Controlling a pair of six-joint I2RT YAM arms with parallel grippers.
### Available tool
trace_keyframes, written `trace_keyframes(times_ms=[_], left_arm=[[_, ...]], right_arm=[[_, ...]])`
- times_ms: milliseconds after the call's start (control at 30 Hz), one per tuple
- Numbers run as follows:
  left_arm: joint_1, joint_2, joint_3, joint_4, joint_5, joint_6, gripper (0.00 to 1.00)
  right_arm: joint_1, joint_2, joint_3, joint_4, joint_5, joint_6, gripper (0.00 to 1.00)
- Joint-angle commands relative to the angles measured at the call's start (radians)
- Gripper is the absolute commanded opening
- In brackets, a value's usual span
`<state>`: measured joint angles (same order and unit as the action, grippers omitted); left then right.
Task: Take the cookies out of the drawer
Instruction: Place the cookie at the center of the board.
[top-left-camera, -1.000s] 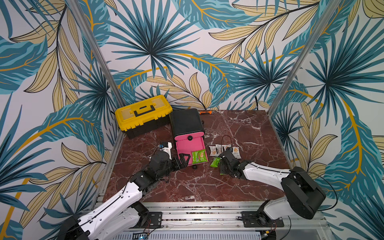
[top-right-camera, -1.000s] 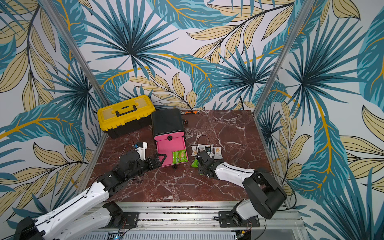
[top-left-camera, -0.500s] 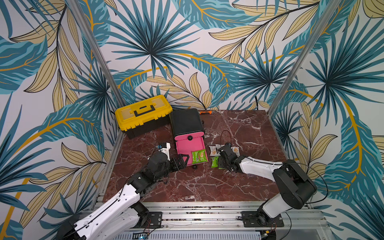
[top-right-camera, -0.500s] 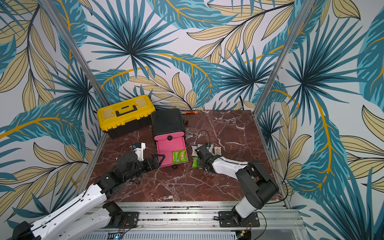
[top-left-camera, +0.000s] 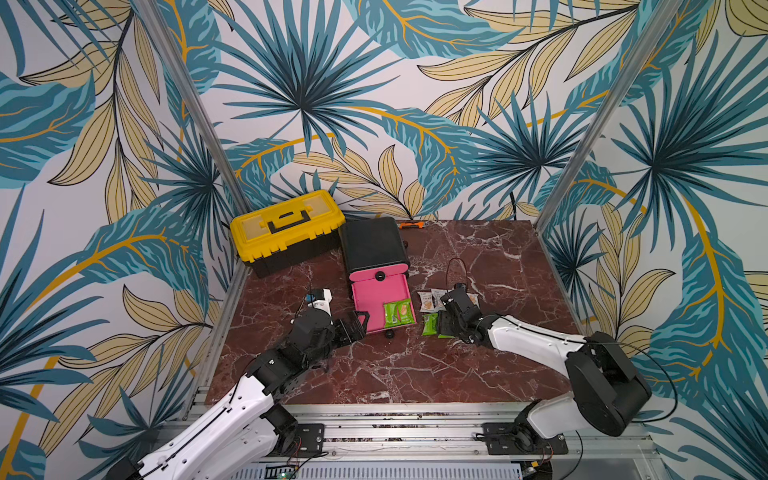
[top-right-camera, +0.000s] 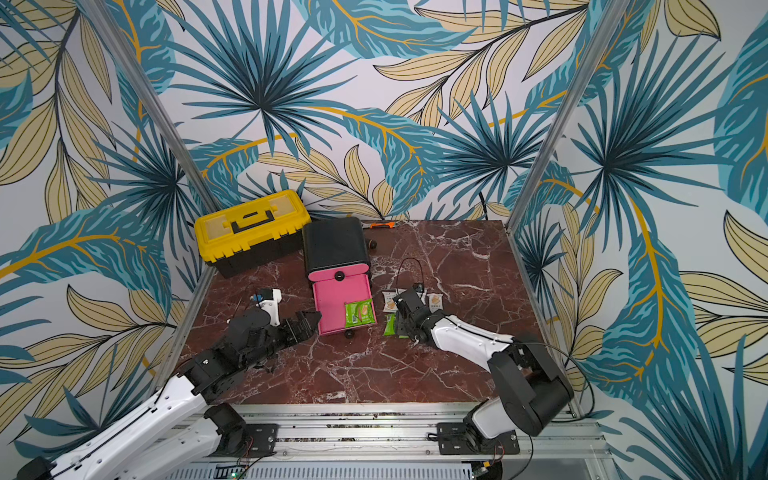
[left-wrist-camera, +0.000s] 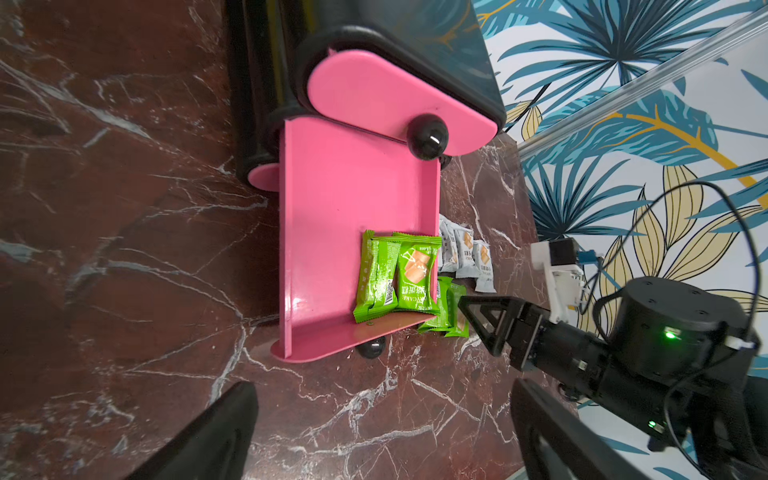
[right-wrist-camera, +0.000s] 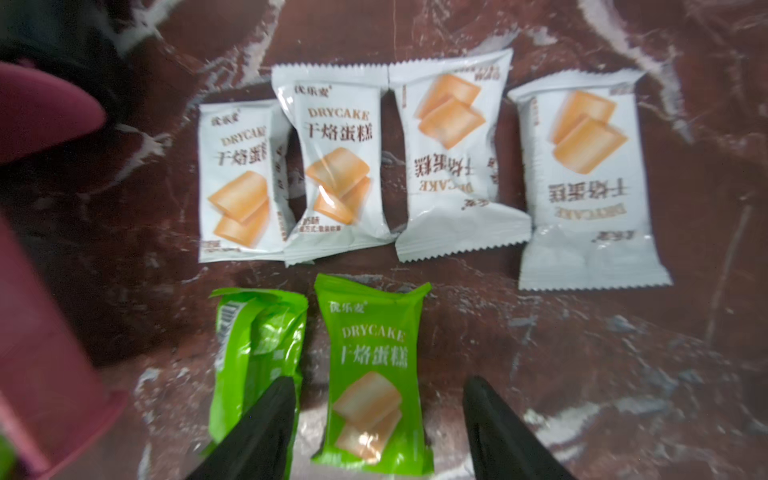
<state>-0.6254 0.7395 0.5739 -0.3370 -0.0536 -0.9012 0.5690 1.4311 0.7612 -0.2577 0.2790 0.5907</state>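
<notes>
cookies (top-left-camera: 399, 318) in drawer (top-left-camera: 373, 297), more beside it — on table (top-left-camera: 415, 374)

Cookies (right-wrist-camera: 370, 365) glossy crinkled film; drawer (left-wrist-camera: 332, 232) shiny smooth pink plastic; table (top-left-camera: 415, 365) polished veined marble.

I see four white cookies (right-wrist-camera: 440, 162) rowed on the counter (right-wrist-camera: 623, 374), two green cookies (right-wrist-camera: 374, 374) just beside, two more green ones (left-wrist-camera: 399, 278) in the drawer (left-wrist-camera: 332, 208).
</notes>
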Motion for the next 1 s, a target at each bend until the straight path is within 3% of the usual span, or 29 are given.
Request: trace_keyframes(times_ms=[0, 200, 433, 967], left_arm=[[0.030, -0.045, -0.022, -0.046, -0.031, 0.036, 1.00], [0.168, -0.056, -0.046, -0.056, 0.095, 0.035, 1.00], [0.180, -0.048, -0.086, -0.015, 0.131, 0.014, 1.00], [0.185, -0.099, -0.099, -0.059, 0.152, 0.002, 1.00]], right_arm=[[0.019, -0.100, 0.023, -0.082, -0.006, 0.025, 0.69], [0.155, -0.154, 0.067, -0.041, -0.052, 0.075, 0.69], [0.269, 0.067, 0.224, -0.019, -0.027, 0.113, 0.68], [0.304, 0.430, 0.495, -0.104, 0.034, 0.083, 0.63]])
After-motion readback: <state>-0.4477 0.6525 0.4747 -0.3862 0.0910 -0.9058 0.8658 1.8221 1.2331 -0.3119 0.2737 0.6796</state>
